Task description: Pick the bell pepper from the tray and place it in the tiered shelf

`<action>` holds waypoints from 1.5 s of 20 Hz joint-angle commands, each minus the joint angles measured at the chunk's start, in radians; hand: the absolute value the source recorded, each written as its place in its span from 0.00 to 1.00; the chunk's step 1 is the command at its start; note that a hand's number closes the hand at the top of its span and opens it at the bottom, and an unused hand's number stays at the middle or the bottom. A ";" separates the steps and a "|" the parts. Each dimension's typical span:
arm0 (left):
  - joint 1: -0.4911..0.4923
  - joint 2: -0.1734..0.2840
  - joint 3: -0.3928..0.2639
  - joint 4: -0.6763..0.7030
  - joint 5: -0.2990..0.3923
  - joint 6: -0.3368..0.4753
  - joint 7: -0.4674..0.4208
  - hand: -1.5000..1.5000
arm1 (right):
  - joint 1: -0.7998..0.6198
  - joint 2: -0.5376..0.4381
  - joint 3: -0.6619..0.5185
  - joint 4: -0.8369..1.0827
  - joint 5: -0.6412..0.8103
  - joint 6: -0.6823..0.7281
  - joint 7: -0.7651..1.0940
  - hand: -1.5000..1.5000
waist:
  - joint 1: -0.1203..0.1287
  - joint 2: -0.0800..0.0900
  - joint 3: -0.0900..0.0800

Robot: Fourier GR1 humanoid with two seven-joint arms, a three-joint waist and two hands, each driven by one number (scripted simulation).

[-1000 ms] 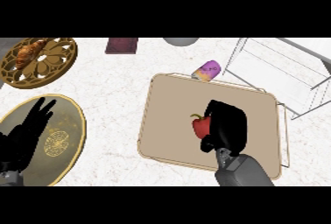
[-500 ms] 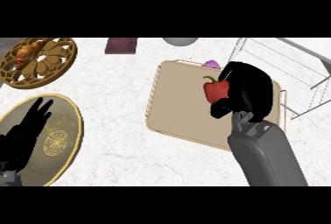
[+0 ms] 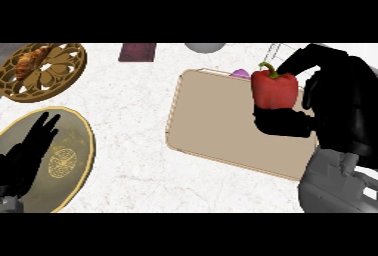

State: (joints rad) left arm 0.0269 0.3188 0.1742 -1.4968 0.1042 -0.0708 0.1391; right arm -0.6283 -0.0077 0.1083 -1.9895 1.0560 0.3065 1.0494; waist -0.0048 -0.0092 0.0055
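Grip: my right hand (image 3: 336, 107), fingers curled round the glossy red bell pepper (image 3: 275, 90)
Pepper: upright, stem up, above the flat beige tray (image 3: 221, 125)
Left hand (image 3: 29, 150): fingers straight, resting left of tray
Shelf: mostly hidden behind my right hand

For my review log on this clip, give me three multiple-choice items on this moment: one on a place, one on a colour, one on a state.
1. Where is the bell pepper?
A. lying flat on the tray
B. held up in the right robot hand, over the tray
C. on the gold plate

2. What colour is the pepper's body?
A. red
B. yellow
C. purple

3. How is the left robot hand?
A. curled round a pastry
B. pinching the tray's edge
C. open, fingers straight, over the gold plate

Answers:
1 B: the right robot hand curls round the pepper above the tray.
2 A: it is red with a green stem.
3 C: the left robot hand shows straight fingers over the gold plate, holding nothing.
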 commanded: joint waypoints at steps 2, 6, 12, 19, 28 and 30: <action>-0.013 -0.005 0.010 0.043 -0.013 0.002 -0.015 0.50 | -0.152 -0.007 -0.075 -0.114 -0.002 0.184 0.184 1.00 | -0.003 0.004 -0.007; 0.000 -0.014 0.005 0.035 -0.015 -0.004 -0.016 0.50 | -0.285 -0.003 -0.148 -0.114 0.002 0.220 0.213 1.00 | -0.003 0.002 -0.007; -0.008 -0.030 0.001 0.077 -0.038 0.014 -0.042 0.50 | -0.405 -0.086 -0.174 -0.016 0.111 0.312 0.176 1.00 | -0.013 0.000 -0.009; -0.022 -0.007 0.024 0.070 -0.015 -0.008 -0.020 0.50 | -0.465 -0.178 -0.301 0.129 0.124 0.374 0.052 1.00 | -0.004 0.006 -0.007; -0.032 -0.036 0.009 0.072 -0.035 0.008 -0.029 0.50 | -0.553 -0.313 -0.413 0.336 0.166 0.347 -0.068 1.00 | 0.004 0.009 -0.006; 0.000 -0.012 0.022 0.057 -0.019 -0.026 -0.033 0.50 | -0.506 -0.351 -0.418 0.363 0.177 0.329 -0.117 1.00 | 0.008 0.009 -0.006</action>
State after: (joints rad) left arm 0.0122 0.3027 0.1879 -1.4661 0.0806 -0.0813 0.1031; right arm -1.1345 -0.2909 -0.2747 -1.6919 1.2252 0.6218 0.9189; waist 0.0036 -0.0050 0.0073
